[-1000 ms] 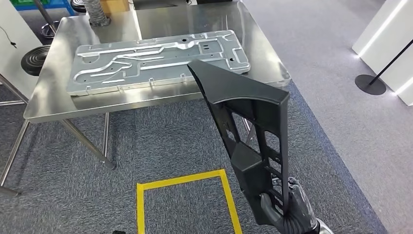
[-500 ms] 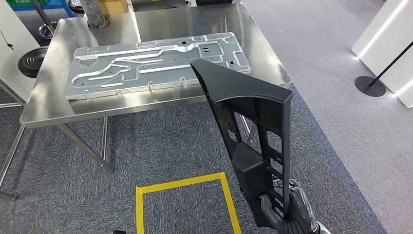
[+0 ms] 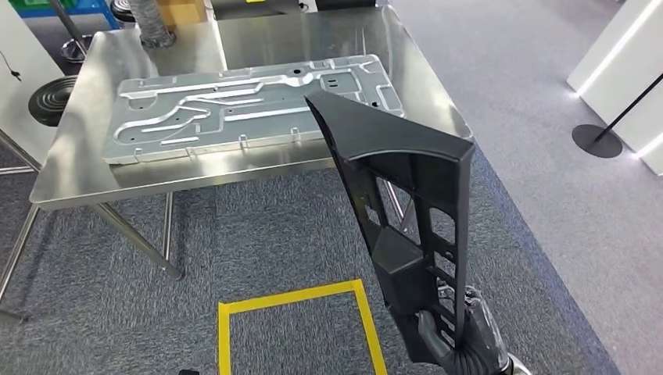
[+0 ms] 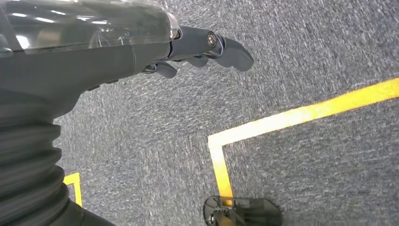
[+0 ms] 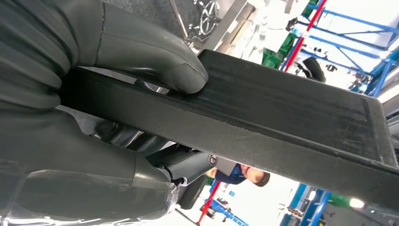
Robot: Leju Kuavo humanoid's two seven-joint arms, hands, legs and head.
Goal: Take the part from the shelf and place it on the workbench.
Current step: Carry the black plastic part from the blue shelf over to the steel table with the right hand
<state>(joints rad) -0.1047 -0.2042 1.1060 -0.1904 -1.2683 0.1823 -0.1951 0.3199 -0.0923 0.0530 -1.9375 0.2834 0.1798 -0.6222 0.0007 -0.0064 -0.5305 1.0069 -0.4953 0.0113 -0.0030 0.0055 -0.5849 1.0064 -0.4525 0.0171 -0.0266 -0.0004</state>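
A long black plastic part (image 3: pixel 406 211) with cut-out openings stands upright in the head view, its pointed upper end reaching over the near right edge of the steel workbench (image 3: pixel 86 172). My right hand (image 3: pixel 446 340) grips its lower end at the bottom of that view. Up close, the thumb (image 5: pixel 150 56) of my right hand (image 5: pixel 70 117) presses on the part's flat edge (image 5: pixel 282 108). My left hand (image 4: pixel 188 47) hangs over the carpet with its fingers apart and nothing in it.
A large embossed metal panel (image 3: pixel 242 105) lies across the workbench. Yellow tape (image 3: pixel 297 297) marks a square on the grey carpet in front of it. A black stanchion base (image 3: pixel 597 141) and a white wall stand at the right. A person (image 5: pixel 249 176) shows behind the part.
The whole view has shifted slightly, with the workbench drifting down as the camera moved. My right hand keeps its hold on the black part, which stays upright.
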